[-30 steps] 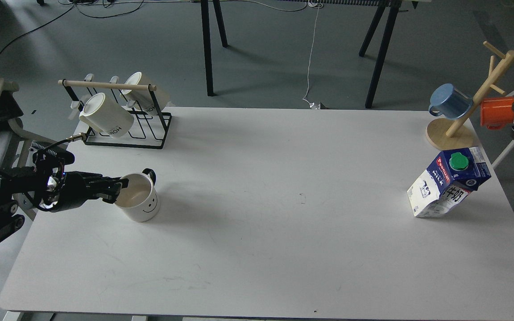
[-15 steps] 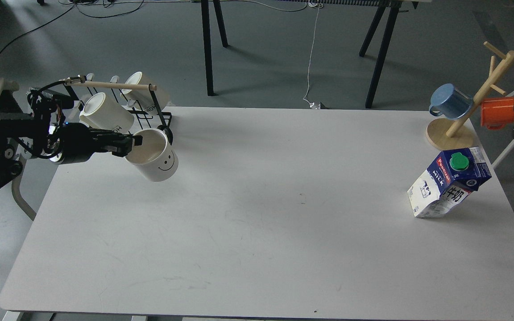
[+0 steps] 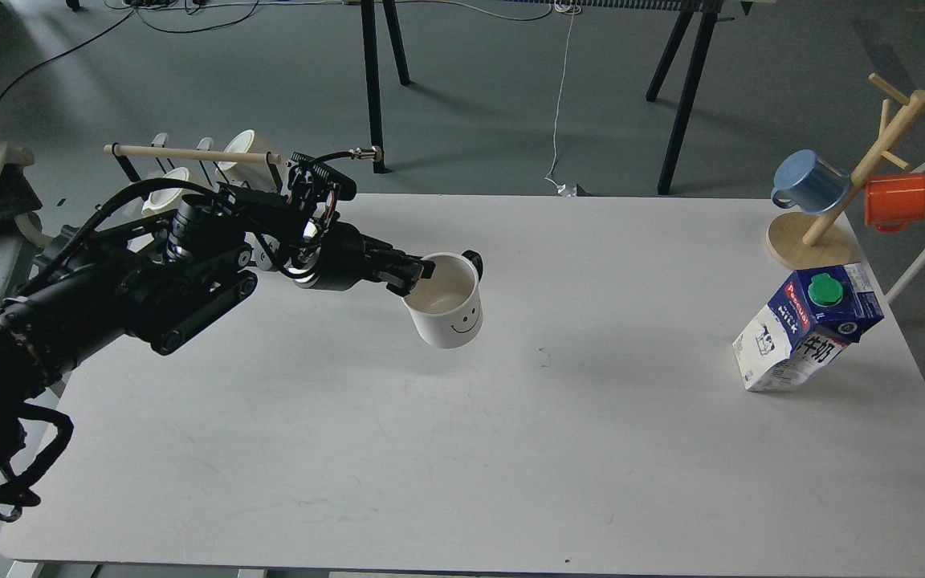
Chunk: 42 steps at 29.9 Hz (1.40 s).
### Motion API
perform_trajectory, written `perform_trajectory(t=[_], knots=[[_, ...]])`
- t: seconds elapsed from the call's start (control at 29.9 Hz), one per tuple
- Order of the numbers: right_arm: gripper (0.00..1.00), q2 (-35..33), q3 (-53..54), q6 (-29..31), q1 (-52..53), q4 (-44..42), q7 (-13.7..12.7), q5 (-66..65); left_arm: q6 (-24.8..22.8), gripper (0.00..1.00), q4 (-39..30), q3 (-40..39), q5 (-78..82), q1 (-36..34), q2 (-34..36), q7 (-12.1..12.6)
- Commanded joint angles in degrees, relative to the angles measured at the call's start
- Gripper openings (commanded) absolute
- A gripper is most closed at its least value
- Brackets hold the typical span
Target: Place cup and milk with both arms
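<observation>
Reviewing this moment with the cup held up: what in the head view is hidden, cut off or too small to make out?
- Right gripper: cut off at the right edge.
- Left gripper: dark fingers on the cup rim; the inner one is hidden by the cup wall.
- Cream mugs on the rack: mostly covered by the left arm.
- Milk carton: small print unreadable; its far faces turned away.

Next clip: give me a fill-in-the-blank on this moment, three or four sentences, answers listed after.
1. The left tool grips the white smiley-face mug by its ____.
2. The blue-and-white milk carton has a ____ screw cap.
3. On the wooden mug tree hang a blue mug and an ____ one.

Answers: rim; green; orange
</observation>
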Motion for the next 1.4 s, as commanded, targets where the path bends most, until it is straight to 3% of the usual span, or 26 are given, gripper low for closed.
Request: perform_trajectory(t=[0.0,0.47,0.67,1.0,1.1,1.2,1.24,1.37], knots=[[0.97,0.0,-0.1,0.0,0.1,0.0,0.0,-0.1,0.4,0.0,1.1,0.2,0.7,1.5,-2.7,0.0],[0.97,0.0,-0.3,0.0,0.1,0.0,0.0,-0.1,4.7,0.03,8.8,0.6,0.9,4.8,-9.4,0.0],[0.97,0.0,-0.3,0.0,0.1,0.0,0.0,-0.1,4.8,0.09,9.1,0.6,0.8,5.0,-10.0,0.0],[0.97,0.1,-0.4,0.0,0.0,0.0,0.0,-0.1,4.4,0.37,9.0,0.3,0.1,5.4,-9.1,0.0],[0.97,0.1,-0.4,0.0,0.0,0.0,0.0,-0.1,3.9,0.48,8.7,-0.6,-0.2,5.2,-8.3,0.0],[0.97,0.0,-0.2,0.0,0.0,0.1,0.0,0.0,3.3,0.66,7.6,-1.9,-3.5,5.2,-5.4,0.0],[0.97,0.0,0.0,0.0,0.0,0.3,0.0,0.2,2.6,0.71,6.8,-2.4,-5.7,5.1,-4.4,0.0],[0.97,-1.9,2.3,0.0,0.0,0.4,0.0,1.3,-3.8,0.72,5.0,-4.7,-17.3,4.7,0.6,0.0]])
